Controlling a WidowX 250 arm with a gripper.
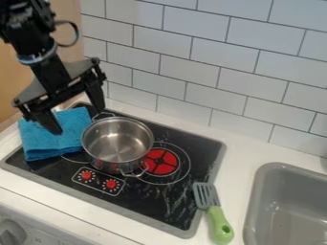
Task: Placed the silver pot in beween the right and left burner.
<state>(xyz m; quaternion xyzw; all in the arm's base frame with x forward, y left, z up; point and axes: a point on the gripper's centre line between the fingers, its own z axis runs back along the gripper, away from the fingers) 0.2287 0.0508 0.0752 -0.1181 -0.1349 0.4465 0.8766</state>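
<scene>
On the middle of the black stovetop [169, 210], a silver pot [118, 139] between two burners

At the far left, the arm hangs down over the stove, and its gripper [76, 119] is spread wide—two fingers well apart, nothing held between them. Below it, a folded blue cloth [41, 143] lies across the left side of the stovetop, covering much of the left burner [73, 158].

Just right of the cloth sits the pot, upright and lidless, one loop handle on its far side and another on its near side. It overlaps the left part of the right burner [159, 161], whose red centre shows beside it. Near the pot are two red knobs [98, 180].

Farther right, a spatula [209, 206] has its grey slotted head on the stovetop's right edge—its green handle points toward the near side. At the far right is a grey sink [252, 210].
</scene>
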